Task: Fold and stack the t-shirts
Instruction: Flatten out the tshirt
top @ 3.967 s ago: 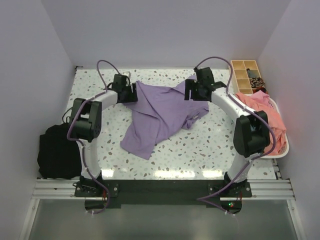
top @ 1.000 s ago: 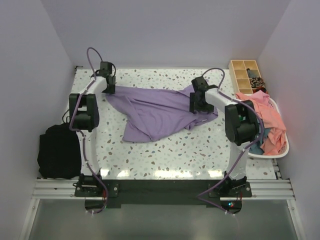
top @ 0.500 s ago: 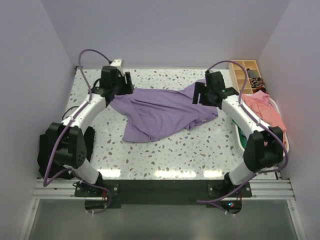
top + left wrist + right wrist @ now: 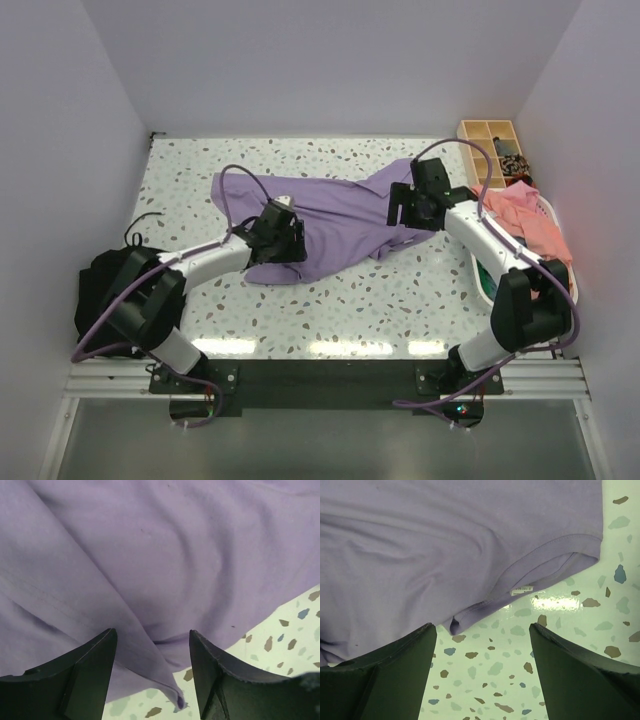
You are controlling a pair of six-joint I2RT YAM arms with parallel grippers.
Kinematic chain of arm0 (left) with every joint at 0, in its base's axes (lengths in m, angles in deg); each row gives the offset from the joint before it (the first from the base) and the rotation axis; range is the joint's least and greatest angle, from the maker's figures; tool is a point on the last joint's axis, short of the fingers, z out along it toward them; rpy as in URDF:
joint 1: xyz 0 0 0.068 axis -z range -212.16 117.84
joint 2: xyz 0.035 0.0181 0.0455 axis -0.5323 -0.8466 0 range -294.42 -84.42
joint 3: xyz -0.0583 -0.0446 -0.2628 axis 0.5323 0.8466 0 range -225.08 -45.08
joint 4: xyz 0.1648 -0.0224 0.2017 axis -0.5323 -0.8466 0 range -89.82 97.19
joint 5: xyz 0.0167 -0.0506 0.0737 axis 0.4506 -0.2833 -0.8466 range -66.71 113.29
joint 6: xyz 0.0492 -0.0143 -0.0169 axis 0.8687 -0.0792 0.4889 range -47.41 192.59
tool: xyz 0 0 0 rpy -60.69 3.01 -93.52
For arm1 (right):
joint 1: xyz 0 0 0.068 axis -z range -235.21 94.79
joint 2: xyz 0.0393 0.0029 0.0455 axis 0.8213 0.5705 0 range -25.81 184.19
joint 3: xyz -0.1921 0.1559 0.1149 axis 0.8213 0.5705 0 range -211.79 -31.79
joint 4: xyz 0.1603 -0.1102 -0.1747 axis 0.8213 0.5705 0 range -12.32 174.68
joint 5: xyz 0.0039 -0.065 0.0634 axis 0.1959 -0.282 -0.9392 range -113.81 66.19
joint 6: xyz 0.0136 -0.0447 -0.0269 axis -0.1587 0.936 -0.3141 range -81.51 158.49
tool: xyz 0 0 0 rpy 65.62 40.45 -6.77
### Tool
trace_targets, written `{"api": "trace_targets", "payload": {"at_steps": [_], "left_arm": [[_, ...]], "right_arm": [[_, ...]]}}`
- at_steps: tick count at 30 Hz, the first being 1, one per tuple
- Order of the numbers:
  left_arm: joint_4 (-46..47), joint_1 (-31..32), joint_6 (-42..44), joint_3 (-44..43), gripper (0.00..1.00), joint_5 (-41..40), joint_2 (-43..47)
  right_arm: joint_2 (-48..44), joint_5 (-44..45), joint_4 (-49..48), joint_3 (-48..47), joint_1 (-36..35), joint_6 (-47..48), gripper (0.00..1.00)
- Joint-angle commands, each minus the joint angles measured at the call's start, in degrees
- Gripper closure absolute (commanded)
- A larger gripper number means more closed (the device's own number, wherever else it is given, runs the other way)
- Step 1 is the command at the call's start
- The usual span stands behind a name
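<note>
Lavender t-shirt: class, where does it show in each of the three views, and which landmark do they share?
Top external: lavender t-shirt lies crumpled at mid-table.
Left wrist: the t-shirt fills most of the frame, from the upper left.
Right wrist: the t-shirt fills the upper left, with a white label on its hem.
Shared landmark: the speckled tabletop.

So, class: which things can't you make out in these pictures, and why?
- Top view: what lies under the salmon-pink shirt in the white basket; the shirt covers it.
- Top view: the wooden box's contents, too small.
- Wrist views: the lavender shirt and its full shape, cut off by the edges.
</note>
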Motion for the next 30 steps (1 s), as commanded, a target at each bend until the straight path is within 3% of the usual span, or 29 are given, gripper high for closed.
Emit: {"api": "trace_targets", "payload": {"at_steps": [1,11,25,28,29,30], "left_arm": [[1.81,2.11,-8.79,1.88,0.36,-3.94,5.05],[-1.27,5.63,-15.66,7.51,0.35,-6.41,13.76],[2.77,6.6,-14.61,6.72,0.37,-9.13,4.19],[2.6,6.52,-13.12,5.76,0.49,-10.97,3.39],[2.07,6.52,-12.42,5.14,0.58,-12.8,3.48],[0.5,6.52,-10.5,3.57,0.76,-13.78,3.92]], "right_arm": [[-2.42,-0.78,0.56,0.16,0.01,-0.3,0.21],[-1.9,-1.04,0.56,1.12,0.01,-0.12,0.21],[-2.33,0.1,1.0,1.56,0.01,0.58,0.21],[-2.07,-1.55,0.83,1.91,0.01,1.11,0.21],[-2.07,-2.96,0.56,2.52,0.1,1.19,0.22],[-2.07,-4.02,-0.31,2.88,0.1,1.46,0.22]]}}
